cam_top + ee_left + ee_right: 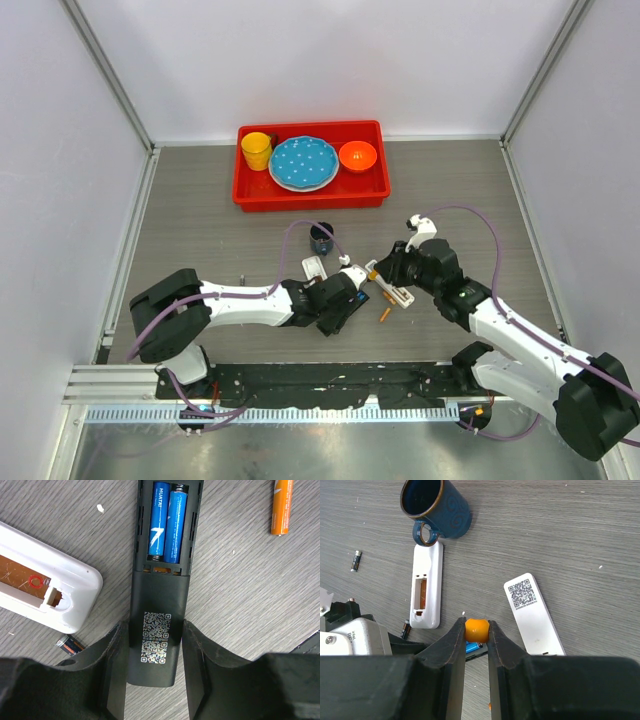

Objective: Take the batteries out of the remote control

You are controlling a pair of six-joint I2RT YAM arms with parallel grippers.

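In the left wrist view the black remote [159, 595] lies back up with its compartment open and two blue batteries [167, 522] inside. My left gripper [155, 628] is shut on the remote's lower end, one finger on each side. My right gripper [476, 625] is shut on an orange battery [477, 629], seen end-on, directly above that compartment; a blue battery [471, 647] shows below it. A loose orange battery [281, 507] lies on the table to the right, also seen from above [384, 314]. From above, the left gripper [348, 292] and right gripper [381, 272] meet at mid-table.
A white remote [426, 587] with an empty open compartment lies by a blue mug [437, 507]. A white piece with a QR code [532, 615] lies to the right. Small dark batteries [356, 560] [405, 629] lie loose. A red tray [310, 195] with dishes stands behind.
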